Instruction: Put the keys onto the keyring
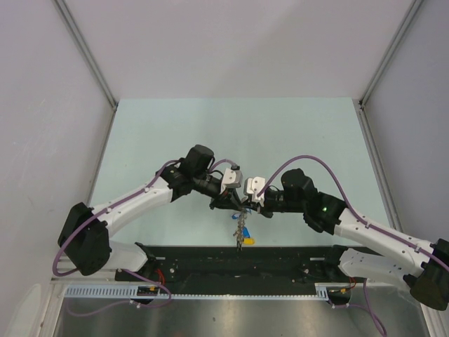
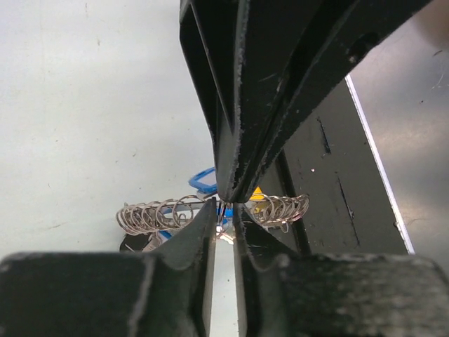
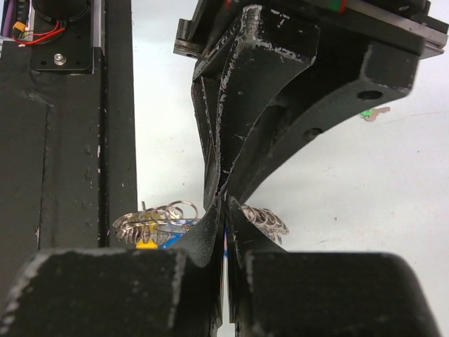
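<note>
The keyring (image 1: 242,226) hangs mid-frame, pinched by the clenched right gripper (image 3: 224,203). The left gripper (image 2: 224,205) is nearly closed, its grasp unclear. Thin stiff wire with loose, dangling keys: grip the bare ring.

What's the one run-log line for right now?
left gripper: narrow gap, tips at keyring | right gripper: shut, tips at keyring | green-tagged key: loose on table

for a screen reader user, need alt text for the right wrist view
The right end effector, black fingers pinched shut, meets the left end effector tip to tip in front of a grey metal keyring fringed with small silver rings and yellow and blue tags. A tiny green-tagged key lies apart on the pale table, upper right.
</note>
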